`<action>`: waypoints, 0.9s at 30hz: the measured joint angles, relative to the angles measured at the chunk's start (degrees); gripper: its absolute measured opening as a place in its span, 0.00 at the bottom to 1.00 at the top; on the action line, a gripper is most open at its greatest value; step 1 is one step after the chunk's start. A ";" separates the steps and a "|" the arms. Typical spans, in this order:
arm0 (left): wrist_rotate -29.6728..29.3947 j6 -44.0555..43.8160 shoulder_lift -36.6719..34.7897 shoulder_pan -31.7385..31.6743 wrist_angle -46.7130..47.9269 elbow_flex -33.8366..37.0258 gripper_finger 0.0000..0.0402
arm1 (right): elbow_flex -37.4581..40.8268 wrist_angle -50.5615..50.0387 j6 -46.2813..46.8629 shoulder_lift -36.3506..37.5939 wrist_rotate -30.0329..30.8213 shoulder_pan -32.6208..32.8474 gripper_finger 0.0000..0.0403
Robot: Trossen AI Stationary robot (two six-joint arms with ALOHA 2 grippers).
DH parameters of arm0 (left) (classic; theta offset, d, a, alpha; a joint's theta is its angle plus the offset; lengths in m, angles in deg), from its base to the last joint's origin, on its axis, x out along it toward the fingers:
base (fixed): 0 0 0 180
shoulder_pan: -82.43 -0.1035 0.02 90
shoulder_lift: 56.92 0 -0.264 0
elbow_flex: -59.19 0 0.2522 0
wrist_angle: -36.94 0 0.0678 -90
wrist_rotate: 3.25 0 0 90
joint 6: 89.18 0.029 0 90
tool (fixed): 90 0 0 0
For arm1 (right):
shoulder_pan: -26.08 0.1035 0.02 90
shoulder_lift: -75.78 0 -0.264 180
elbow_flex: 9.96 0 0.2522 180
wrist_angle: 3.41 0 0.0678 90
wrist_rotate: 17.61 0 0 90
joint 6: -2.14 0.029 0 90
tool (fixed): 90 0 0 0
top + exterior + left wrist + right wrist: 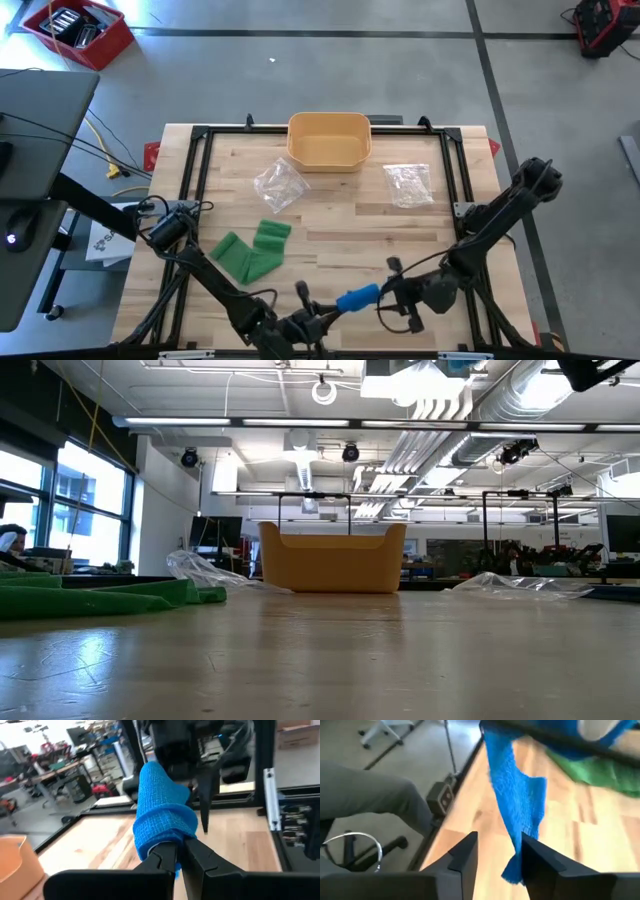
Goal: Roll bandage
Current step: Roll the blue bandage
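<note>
While the left gripper [179, 851] is clamped together on one end of the blue bandage [357, 297] at the near edge of the table [340, 225], the right gripper [499, 851] sits just beside the bandage's other end with its fingers [465, 851] apart. In the right wrist view a loose blue strip hangs between those fingers, not pinched by them. The bandage is held above the wood between the two grippers, partly wound into a thick roll. Just left of it, farther in, a green cloth [252, 252] lies crumpled flat on the boards. Beyond that, near the middle, a clear plastic bag [279, 184] lies on the left and a second clear bag [408, 183] on the right, well apart. At the far edge stands a tan tub [329, 140], upright, between the two bags.
</note>
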 joint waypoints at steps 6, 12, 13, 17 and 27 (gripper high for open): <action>-3.07 -6.30 -0.02 -0.63 3.95 0.00 0.02 | -1.04 -7.52 0.47 4.14 8.64 4.24 0.32; -5.84 -6.39 -0.04 -1.25 3.21 0.00 0.02 | -1.06 -3.85 -2.45 3.71 10.98 7.94 0.32; -5.93 -6.47 -0.04 -1.37 2.91 0.00 0.02 | -1.06 -2.57 -4.09 3.06 10.24 8.45 0.32; -5.91 -7.33 -0.04 -1.98 1.23 0.00 0.02 | -1.06 4.34 -10.48 -0.53 9.40 9.45 0.32; -5.84 -9.76 -0.04 -2.13 1.15 0.00 0.02 | -1.08 8.20 -8.87 -3.70 16.31 10.56 0.32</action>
